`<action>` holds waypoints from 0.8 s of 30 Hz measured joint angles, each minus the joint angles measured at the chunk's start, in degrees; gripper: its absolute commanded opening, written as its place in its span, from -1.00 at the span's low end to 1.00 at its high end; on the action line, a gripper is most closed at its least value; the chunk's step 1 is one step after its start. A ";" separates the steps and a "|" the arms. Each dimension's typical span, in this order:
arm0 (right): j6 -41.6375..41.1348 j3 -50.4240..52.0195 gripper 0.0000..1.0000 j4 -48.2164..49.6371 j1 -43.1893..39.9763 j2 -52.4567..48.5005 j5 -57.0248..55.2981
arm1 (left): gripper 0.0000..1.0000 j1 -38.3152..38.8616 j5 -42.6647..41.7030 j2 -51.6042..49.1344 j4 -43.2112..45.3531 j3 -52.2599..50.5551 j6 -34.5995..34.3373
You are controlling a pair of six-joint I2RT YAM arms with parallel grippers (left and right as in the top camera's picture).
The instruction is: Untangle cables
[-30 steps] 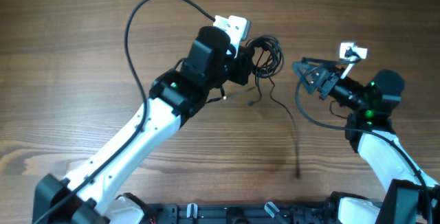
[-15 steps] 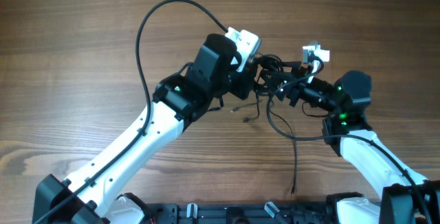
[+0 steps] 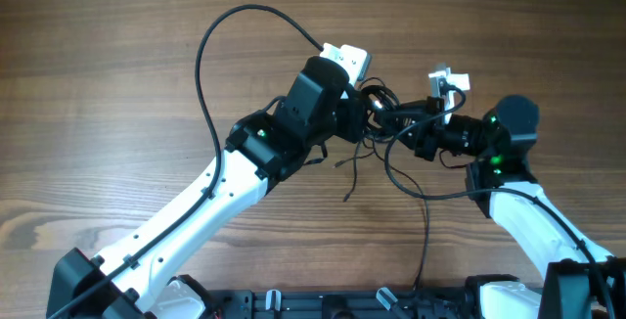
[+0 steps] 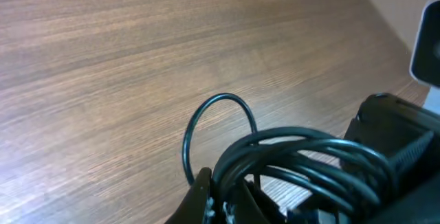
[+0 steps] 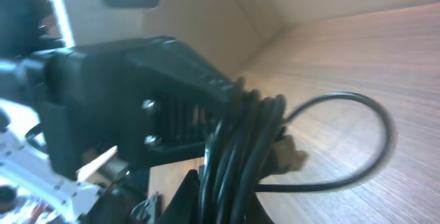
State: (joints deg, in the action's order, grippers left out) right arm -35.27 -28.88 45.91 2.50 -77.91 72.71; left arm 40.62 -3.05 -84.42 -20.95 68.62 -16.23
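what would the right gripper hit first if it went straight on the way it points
The cables bunched at the right gripper's tips, then probably the left gripper just behind; depth there is unclear.

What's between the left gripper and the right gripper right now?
Just the bunched cables: the overhead view shows the left gripper and the right gripper closed on that same bunch from opposite sides.

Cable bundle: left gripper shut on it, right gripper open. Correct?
No. The right gripper is shut on the cable bundle too; the right wrist view shows strands pinched in its jaws. The left gripper is shut on it, as stated.
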 measured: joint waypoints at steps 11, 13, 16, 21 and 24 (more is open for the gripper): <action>-11.04 0.96 -0.49 20.90 -3.91 -1.27 6.73 | -0.92 -0.20 -7.65 1.29 -5.27 1.42 -2.21; -12.48 1.03 -0.10 17.92 -5.03 -1.05 5.22 | -0.92 -1.25 -11.39 0.98 -5.22 1.40 0.13; -12.96 0.98 0.88 9.99 -6.91 -0.31 -0.85 | -0.92 -4.22 -13.31 0.22 -6.34 0.94 3.69; -9.73 1.01 0.99 -6.69 -6.99 -0.13 -10.62 | -0.92 -5.88 -13.31 -0.13 -6.45 0.74 5.38; -7.91 1.01 0.99 -11.08 -6.99 -0.15 -14.23 | -0.92 -8.61 -12.66 -0.13 -6.34 0.72 5.53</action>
State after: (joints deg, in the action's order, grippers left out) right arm -43.18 -27.88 34.83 -4.49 -78.06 58.48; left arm 32.01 -15.70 -84.55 -27.29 69.34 -10.70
